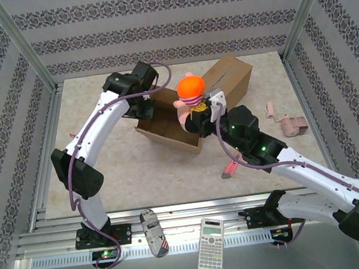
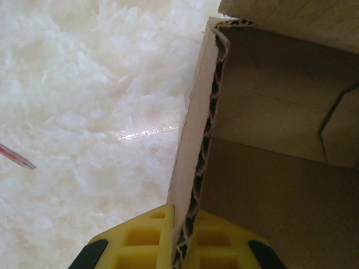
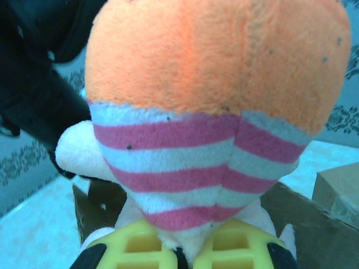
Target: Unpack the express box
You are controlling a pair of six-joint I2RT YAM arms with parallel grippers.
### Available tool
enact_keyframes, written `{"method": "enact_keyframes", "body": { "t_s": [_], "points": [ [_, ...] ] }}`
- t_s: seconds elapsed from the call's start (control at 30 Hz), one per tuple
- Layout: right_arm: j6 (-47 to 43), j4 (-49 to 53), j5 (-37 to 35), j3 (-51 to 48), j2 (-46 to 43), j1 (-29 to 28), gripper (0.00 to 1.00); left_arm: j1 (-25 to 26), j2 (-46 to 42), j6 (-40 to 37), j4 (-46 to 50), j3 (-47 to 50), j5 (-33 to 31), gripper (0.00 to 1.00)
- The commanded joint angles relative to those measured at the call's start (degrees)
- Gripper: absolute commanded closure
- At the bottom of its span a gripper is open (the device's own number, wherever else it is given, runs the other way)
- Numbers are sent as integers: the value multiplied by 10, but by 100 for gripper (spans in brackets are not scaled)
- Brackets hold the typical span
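Unpacking in progress: my left gripper (image 2: 182,238) is clamped on the corrugated side wall of the open express box (image 1: 167,136). My right gripper (image 3: 188,249) is closed on the lower body of a plush toy (image 3: 213,112), which hangs in the air just above the box's mouth.

The toy looks light, soft and squashy and in no way fragile. A pinch low on its stuffed body sinks in and should hold, though the big head may flop. The box is stiff but light and would likely slide if let go, so its wall edge is the place to hold it.

I count one plush toy, two cardboard boxes (this open one and a closed box (image 1: 228,77) behind it), one red pen, one pink box cutter, one calculator (image 1: 211,244), one small shoe-shaped item and some pink things at the right.
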State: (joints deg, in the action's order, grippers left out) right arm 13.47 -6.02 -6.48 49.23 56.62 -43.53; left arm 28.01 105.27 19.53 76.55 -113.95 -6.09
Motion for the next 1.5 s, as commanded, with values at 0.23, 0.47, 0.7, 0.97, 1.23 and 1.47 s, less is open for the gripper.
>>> {"method": "enact_keyframes", "body": {
  "t_s": [0.23, 0.47, 0.7, 0.97, 1.23, 1.47],
  "points": [
    [41, 51, -60, 65, -43, 51, 100, -111, -80, 85, -100, 86, 151, 100],
    [49, 190, -75, 123, -38, 106, 100, -231, -119, 178, -222, 173, 296, 100],
    [88, 304, -57, 141, -42, 192, 100, -311, -99, 235, -288, 190, 362, 100],
    [133, 395, 0, 136, -24, 318, 100, -343, -50, 252, -320, 177, 379, 100],
    [139, 367, 64, 99, 25, 440, 100, -345, -33, 256, -352, 174, 408, 75],
    [140, 319, 96, 104, 122, 477, 100, -350, -33, 249, -361, 157, 414, 43]
  ]
}}
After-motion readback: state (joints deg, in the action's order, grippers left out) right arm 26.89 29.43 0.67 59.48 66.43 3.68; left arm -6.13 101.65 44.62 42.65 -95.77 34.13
